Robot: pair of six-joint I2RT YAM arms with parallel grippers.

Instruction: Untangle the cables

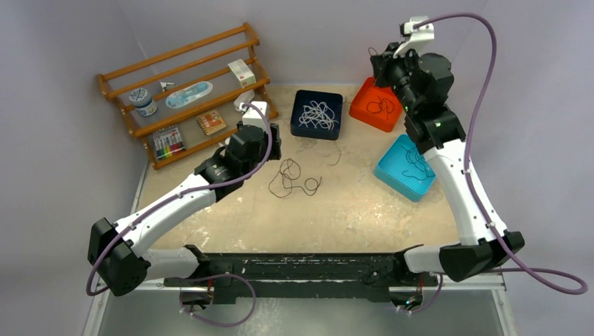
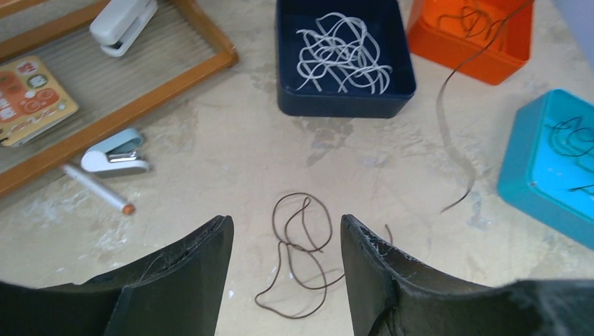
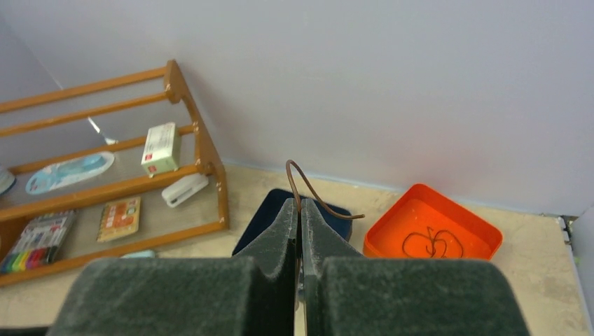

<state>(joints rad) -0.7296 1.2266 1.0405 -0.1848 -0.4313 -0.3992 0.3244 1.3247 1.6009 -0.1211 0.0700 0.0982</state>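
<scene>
Your left hand (image 2: 286, 221) hangs over the desk (image 2: 210, 161) with its fingers apart and nothing in them. The loose brown cable (image 2: 306, 246) lies flat just below, framed mostly between the two pads in the wrist view. Its loops spread sideways as well as along the line the hand points, so the fingers don't straddle a narrow way (the hand must tilt down before a straight descent, I'd judge). Your right hand (image 3: 300, 203) is well apart from it, raised near the orange tray (image 3: 483, 234), fingers pressed together on a second thin brown strand (image 3: 294, 183) that trails down toward the desk. The left hand is plainly nearer. White cables (image 2: 343, 52) sit in the navy tray (image 2: 343, 105), dark ones in the orange tray and the teal tray (image 2: 539, 175).
</scene>
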